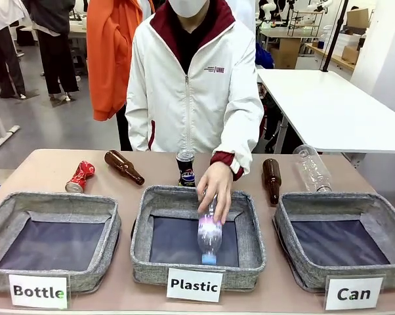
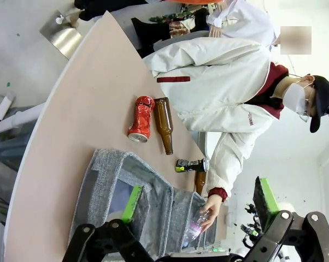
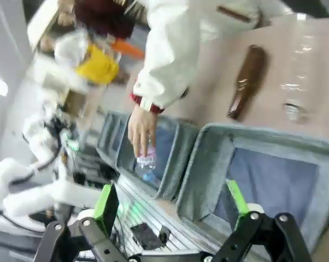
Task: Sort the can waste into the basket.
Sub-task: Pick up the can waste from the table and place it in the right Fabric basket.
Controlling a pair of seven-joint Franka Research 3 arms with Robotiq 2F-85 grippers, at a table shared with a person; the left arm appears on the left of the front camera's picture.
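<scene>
Finding: crushed red can (image 1: 80,176) lies on its side at far left, behind the Bottle basket (image 1: 53,200). Its long axis slants away to the right, nearest my left gripper (image 2: 199,185), whose fingers are wide and empty. Dark can (image 1: 186,168) stands upright at centre, just beside the person's hand (image 1: 215,190). Can basket (image 1: 329,200) sits far right, ahead of my right gripper (image 3: 170,197), likewise wide and empty.

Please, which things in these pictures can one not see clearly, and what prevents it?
- Front view: the person's hand covers one end of the clear bottle; its label is blurred.
- Front view: the Can basket is cut at its right corner by the picture edge.
- Front view: print on the red can is too small.
- Right wrist view: motion blur smears the brown bottle.
</scene>
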